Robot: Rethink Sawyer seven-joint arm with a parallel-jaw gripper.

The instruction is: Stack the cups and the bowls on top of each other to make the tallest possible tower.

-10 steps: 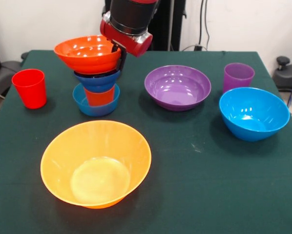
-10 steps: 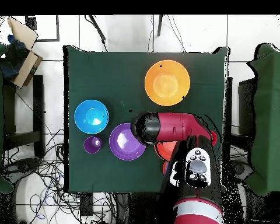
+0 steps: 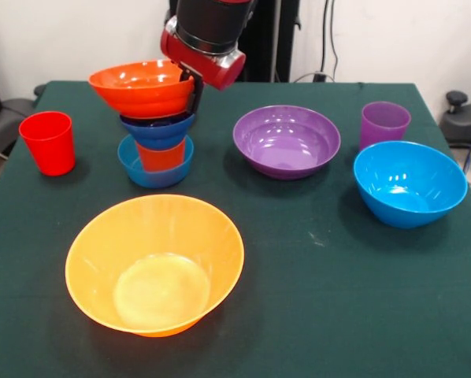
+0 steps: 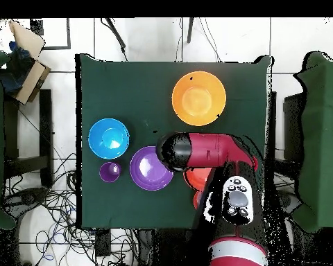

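Green cloth covers the table [image 3: 314,315], with a white wall and cables behind. From the front, a small stack stands at the far left: a small light blue bowl [image 3: 155,169] at the bottom, an orange-red cup [image 3: 161,156] in it, a dark blue bowl [image 3: 158,130] on the cup, and a red-orange bowl [image 3: 143,87] tilted on top. The tool [image 3: 194,88] has a finger down along this top bowl's rim and seems clamped on it, though the far finger is hidden. A red cup [image 3: 48,142] stands left of the stack; the purple bowl [image 3: 287,140], purple cup [image 3: 384,123], big blue bowl [image 3: 409,183] and yellow bowl [image 3: 154,262] sit apart.

From overhead, the arm [image 4: 211,151] hides most of the stack; only a sliver of red-orange rim shows beneath it.

To do this step well, I judge the top bowl should be levelled and centred before release, then the tool lifted straight up, since the narrow stack could topple sideways.
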